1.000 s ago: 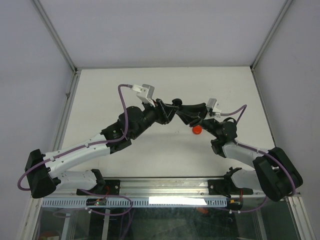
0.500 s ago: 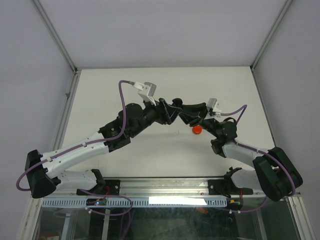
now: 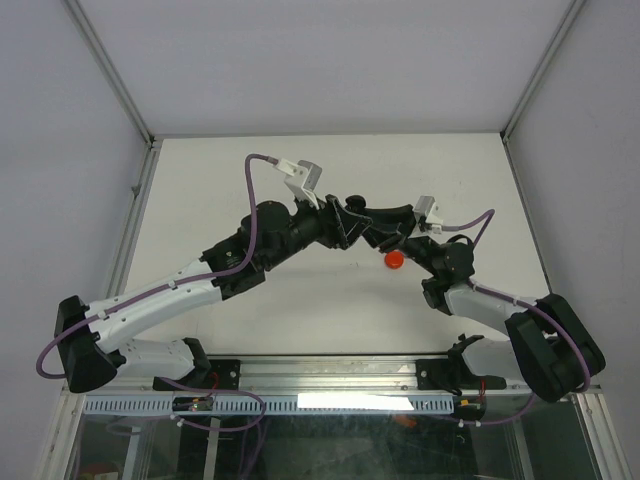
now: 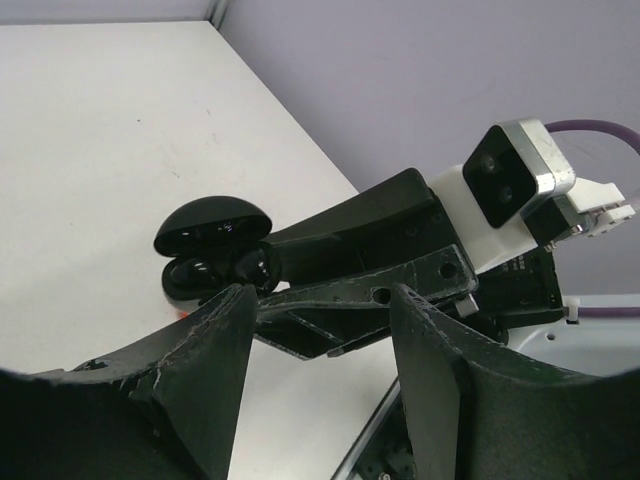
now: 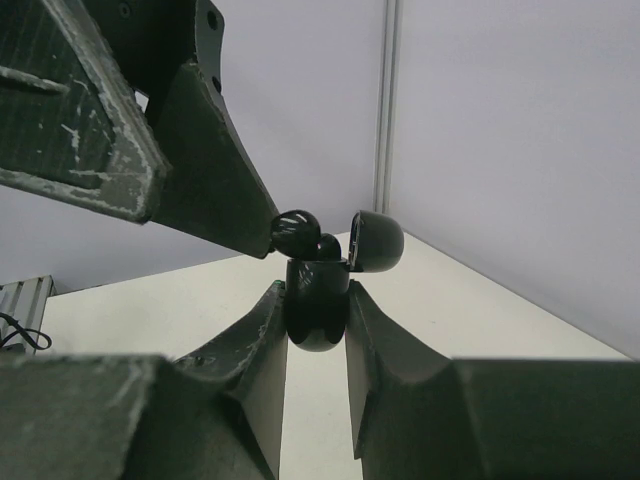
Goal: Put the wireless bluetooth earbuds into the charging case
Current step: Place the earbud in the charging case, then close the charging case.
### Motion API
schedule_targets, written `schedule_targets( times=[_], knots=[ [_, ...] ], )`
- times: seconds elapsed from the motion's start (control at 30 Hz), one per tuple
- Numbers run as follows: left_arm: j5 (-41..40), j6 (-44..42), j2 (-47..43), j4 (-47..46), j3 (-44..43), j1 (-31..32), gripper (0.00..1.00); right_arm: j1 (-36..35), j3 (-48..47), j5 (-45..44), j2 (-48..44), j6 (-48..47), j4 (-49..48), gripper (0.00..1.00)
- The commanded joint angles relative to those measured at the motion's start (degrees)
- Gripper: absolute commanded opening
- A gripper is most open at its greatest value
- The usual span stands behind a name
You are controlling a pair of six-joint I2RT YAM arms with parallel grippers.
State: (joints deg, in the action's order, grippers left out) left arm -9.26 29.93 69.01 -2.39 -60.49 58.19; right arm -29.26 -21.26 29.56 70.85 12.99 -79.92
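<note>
Right jaws pinch case (image 5: 316, 298) over walled white table (image 3: 300, 170).

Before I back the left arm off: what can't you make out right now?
Top view: charging case mostly hidden between left pincer and right pincer.
Right wrist view: whether the black earbud is fully seated; the case rim hides the socket.
Top view: red item too small to identify.
</note>
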Motion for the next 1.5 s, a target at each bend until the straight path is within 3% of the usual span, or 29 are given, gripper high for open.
schedule_targets(
  times=[0.0,0.33,0.57,0.77,0.97,1.17,1.37,1.47],
  knots=[
    [4.6,-1.5,1.3,-3.1,-3.8,0.6,0.57,-0.2,-1.0,-0.1,0.0,-0.8,-4.4,0.00],
    [5.4,-2.8,2.5,-3.2,-5.5,0.4,0.58,-0.1,-0.8,0.3,-0.2,-0.7,-4.4,0.00],
    [5.9,-5.9,-1.4,2.6,-6.4,-2.9,0.64,0.3,-0.7,1.1,-1.2,-0.4,-2.9,0.00],
    [20.2,-0.9,-3.2,4.0,-3.5,-14.1,0.69,0.5,-1.6,3.0,-2.1,0.6,-1.4,0.00],
    [30.0,1.4,-2.4,0.1,-1.5,-19.1,0.78,0.5,-3.4,6.5,-2.8,2.9,-0.2,0.00],
    [40.6,6.7,2.2,-8.3,-0.2,-21.4,0.84,0.5,-4.8,8.4,-2.7,6.0,-0.7,0.00],
    [50.8,14.1,6.2,-21.3,2.4,-21.5,0.84,0.4,-5.4,9.1,-1.5,9.2,-2.3,0.00],
    [52.5,14.9,6.9,-22.6,2.3,-21.5,0.82,0.5,-5.7,9.4,-0.3,10.7,-3.5,0.00]
  ],
)
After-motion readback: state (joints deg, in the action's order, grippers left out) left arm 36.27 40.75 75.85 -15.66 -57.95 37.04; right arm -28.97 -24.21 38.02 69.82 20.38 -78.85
